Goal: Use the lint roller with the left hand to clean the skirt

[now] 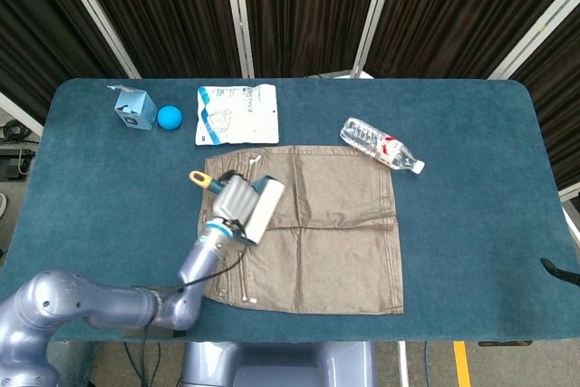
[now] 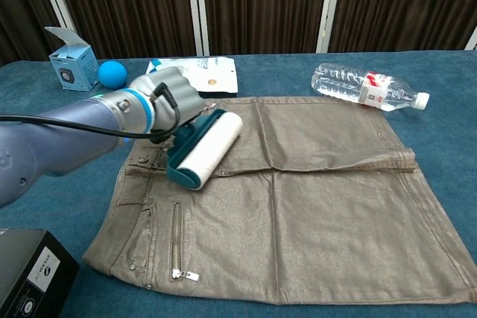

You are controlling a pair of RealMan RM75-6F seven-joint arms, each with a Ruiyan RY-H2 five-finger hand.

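A brown-grey skirt lies flat in the middle of the blue table. My left hand grips the handle of a lint roller with a teal frame and a white roll. The roll rests on the skirt near its upper left corner, by the waistband. A yellow handle end sticks out behind the hand in the head view. My right hand's fingertips show at the right edge of the head view.
A white pouch lies behind the skirt. A blue box and blue ball sit at the back left. A plastic bottle lies at the right. A black box sits near left.
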